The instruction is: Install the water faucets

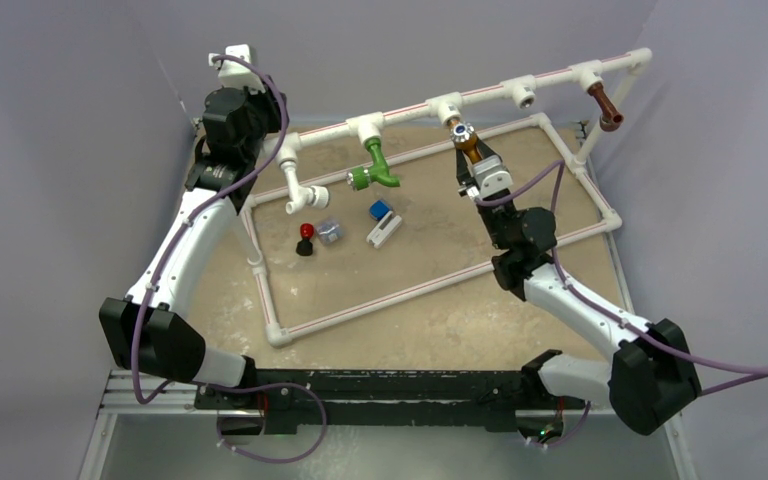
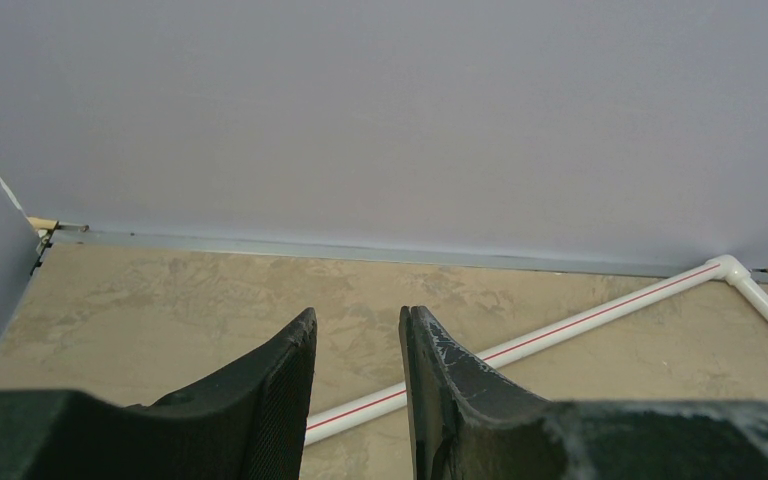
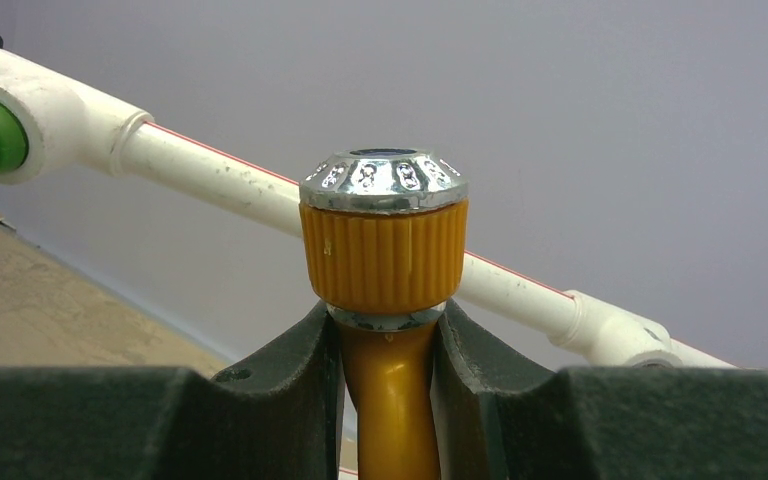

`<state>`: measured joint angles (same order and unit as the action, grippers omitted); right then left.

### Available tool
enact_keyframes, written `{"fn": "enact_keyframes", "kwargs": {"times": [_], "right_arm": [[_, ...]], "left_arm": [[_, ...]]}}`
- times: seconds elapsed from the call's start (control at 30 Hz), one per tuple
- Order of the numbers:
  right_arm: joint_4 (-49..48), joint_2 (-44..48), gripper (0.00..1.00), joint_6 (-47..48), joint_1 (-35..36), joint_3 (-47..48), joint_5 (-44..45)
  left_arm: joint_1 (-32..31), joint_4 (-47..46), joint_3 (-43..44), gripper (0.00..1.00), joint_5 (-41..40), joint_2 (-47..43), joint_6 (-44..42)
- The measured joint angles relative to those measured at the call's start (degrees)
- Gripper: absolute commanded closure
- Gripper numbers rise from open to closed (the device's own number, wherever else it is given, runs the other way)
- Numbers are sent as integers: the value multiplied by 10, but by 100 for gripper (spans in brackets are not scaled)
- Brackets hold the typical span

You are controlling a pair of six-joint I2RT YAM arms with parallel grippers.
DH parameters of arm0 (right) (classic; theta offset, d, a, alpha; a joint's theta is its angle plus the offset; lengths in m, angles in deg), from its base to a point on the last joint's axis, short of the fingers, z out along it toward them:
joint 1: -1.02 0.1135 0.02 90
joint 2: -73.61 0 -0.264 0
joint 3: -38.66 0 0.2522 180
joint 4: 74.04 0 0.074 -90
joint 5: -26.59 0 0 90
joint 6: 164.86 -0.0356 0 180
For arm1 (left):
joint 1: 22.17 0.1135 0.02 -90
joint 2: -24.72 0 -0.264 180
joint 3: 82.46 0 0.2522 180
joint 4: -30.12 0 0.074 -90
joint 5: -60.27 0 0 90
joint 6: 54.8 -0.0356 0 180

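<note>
Showing four water faucets, one of them white. One orange faucet (image 1: 468,143), silver cap uppermost, is clamped by its stem between the closed fingers of the right gripper (image 3: 385,325), just near of the raised white pipe rail (image 1: 490,92). One green faucet (image 1: 375,168) hangs from a tee on the rail to its left, and one brown faucet (image 1: 605,106) hangs at the rail's far right end. The right arm reaches far across the table (image 1: 440,320). The left arm stands folded at the far left corner; the left gripper (image 2: 357,325) is narrowly parted and holds nothing.
</note>
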<state>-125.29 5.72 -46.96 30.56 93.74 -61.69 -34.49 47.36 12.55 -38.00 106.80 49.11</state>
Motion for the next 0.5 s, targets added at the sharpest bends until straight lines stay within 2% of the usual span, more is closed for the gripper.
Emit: {"fn": "enact_keyframes", "kwargs": {"times": [0.5], "right_arm": [[-18, -19, 100, 1, 0, 2, -3]], "left_arm": [[0, 0, 0, 65, 0, 0, 0]]}}
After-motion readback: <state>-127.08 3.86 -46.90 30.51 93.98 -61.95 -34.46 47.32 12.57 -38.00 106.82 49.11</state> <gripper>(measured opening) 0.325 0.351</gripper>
